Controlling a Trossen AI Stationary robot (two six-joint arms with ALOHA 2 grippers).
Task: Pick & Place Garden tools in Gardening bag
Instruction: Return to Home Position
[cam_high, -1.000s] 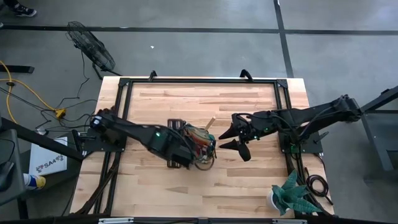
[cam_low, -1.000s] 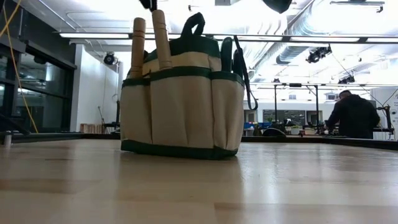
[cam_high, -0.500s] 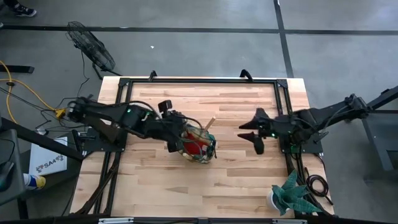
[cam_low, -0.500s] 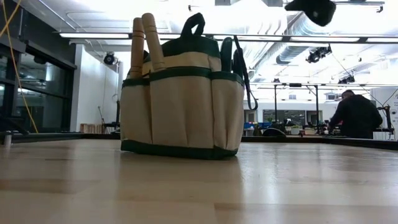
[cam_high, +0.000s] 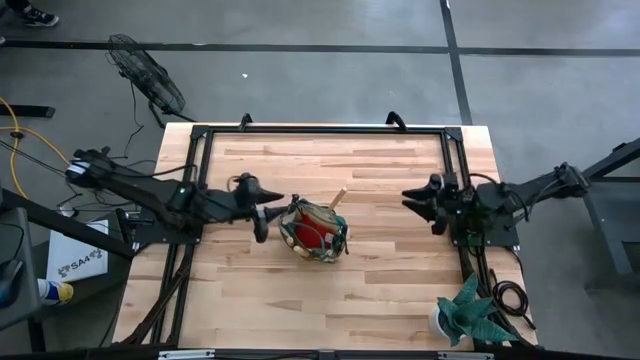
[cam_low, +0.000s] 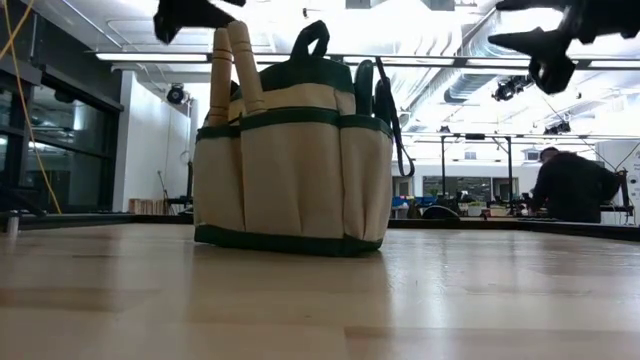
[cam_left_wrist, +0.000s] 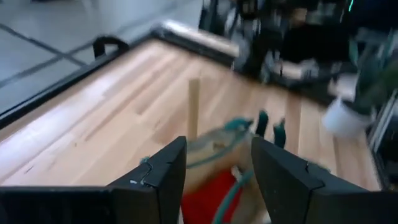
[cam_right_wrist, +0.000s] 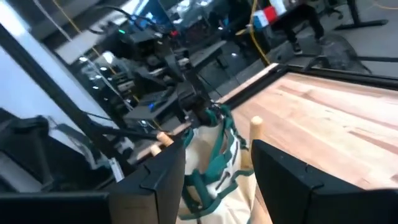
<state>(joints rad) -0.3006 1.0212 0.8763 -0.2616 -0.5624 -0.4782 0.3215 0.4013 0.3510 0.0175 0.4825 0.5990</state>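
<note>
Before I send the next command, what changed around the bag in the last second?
Both arms have pulled back from the bag. The left gripper, which was over the bag, now sits just left of it, open and empty. The right gripper has retreated toward the table's right edge, also open. One wooden handle in the bag has tipped slightly. The bag and potted plant stayed put.

gardening bag (cam_low: 300, 170): one, on the one table (cam_high: 400, 290). wooden tool handles (cam_low: 221, 70) standing out of the bag: three. dark green handle tips (cam_low: 365, 85) above its rim: two. red item (cam_high: 313, 230) inside the bag: one. grippers: two, the left gripper (cam_high: 260, 207) just beside the bag, the right gripper (cam_high: 422, 208) well apart on its other side. potted plant (cam_high: 470, 312): one, at the table corner past the right gripper. floor fan (cam_high: 150, 75): one. people (cam_low: 570, 185): at least two, one far behind the bag.
</note>
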